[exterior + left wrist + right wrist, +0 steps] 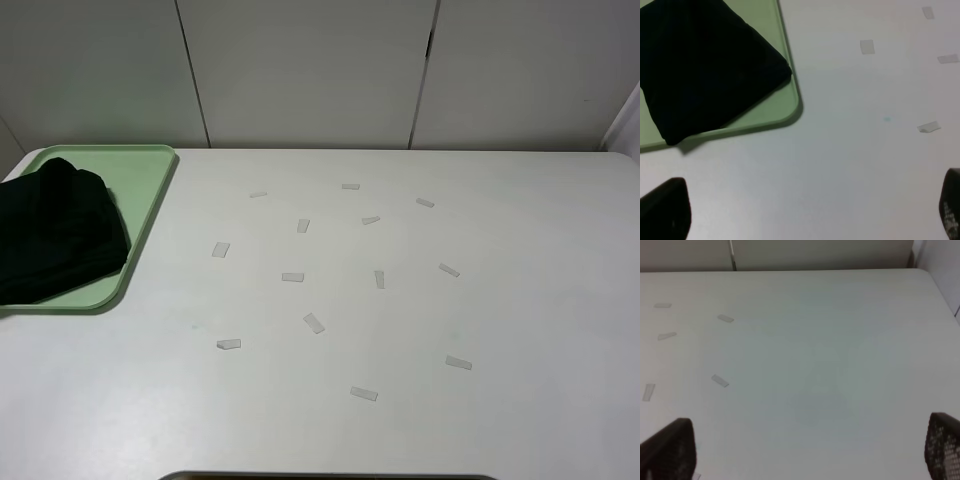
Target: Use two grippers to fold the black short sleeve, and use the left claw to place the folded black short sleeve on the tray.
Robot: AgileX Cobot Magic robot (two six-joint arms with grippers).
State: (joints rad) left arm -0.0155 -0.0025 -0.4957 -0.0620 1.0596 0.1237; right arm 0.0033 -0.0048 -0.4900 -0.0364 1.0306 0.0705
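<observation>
In the left wrist view the left claw (pixel 807 210) stood nearest the lens, its two black fingertips (pixel 664 207) showing at opposite edges of the picture with bare white table (pixel 840 165) between them. The jaws were spread wide and pinched nothing. Beyond them lay the rounded corner of the light-green tray (pixel 790 107), and on it the black short sleeve (pixel 705 70), folded into a compact dark block. One corner of the shirt reached the tray's raised rim on the side toward the claw and cast a small shadow onto the table there. Small strips of pale tape (pixel 867 46) were stuck to the tabletop further off.

The right gripper (pixel 810 452) was likewise spread apart and empty in the right wrist view, its fingertips (pixel 670 450) at the picture's edges over plain table (pixel 830 365), with a few tape strips (pixel 720 381) off to one side.

In the exterior high view neither arm appeared. The nearer half of the table (pixel 500 420) carried only scattered tape strips (pixel 314 322). Further back, at the left edge, sat the tray (pixel 150 190), with the folded black short sleeve (pixel 55 235) covering most of its visible floor. No lettering showed on the cloth. Behind the table stood pale wall panels (pixel 310 70) divided by dark seams.
</observation>
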